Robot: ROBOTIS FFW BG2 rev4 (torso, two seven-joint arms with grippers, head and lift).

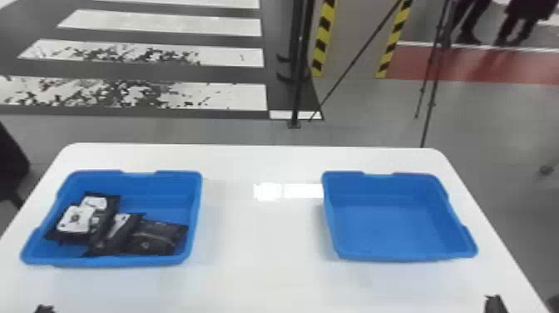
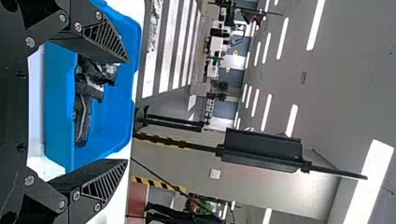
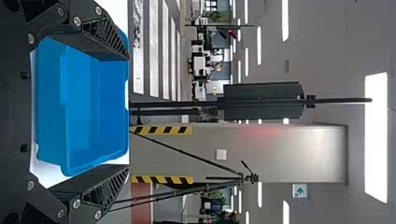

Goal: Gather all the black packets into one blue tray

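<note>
Behind, a room with a smooth grey floor (image 1: 366, 125), white stripes (image 1: 162, 23) at far left and black-and-yellow tape (image 1: 323, 37) farther right. Closer in, a white table (image 1: 262, 241), hard and glossy enough to throw back light. On it, a left tray (image 1: 108, 261) and a right tray (image 1: 399, 257), well apart. At near left, the left gripper (image 2: 126, 111), and at near right, the right gripper (image 3: 127, 112), both with fingers spread wide around nothing. Inside the left tray, overlapping, the black packets (image 1: 156, 237), some with white faces. Seems already gathered, judging by this pile. Likely light, limp and slick, hardly fragile; apt to sag or slip from a shallow hold. For any regrip, best pinched across the thicker middle, starting with the uppermost.
</note>
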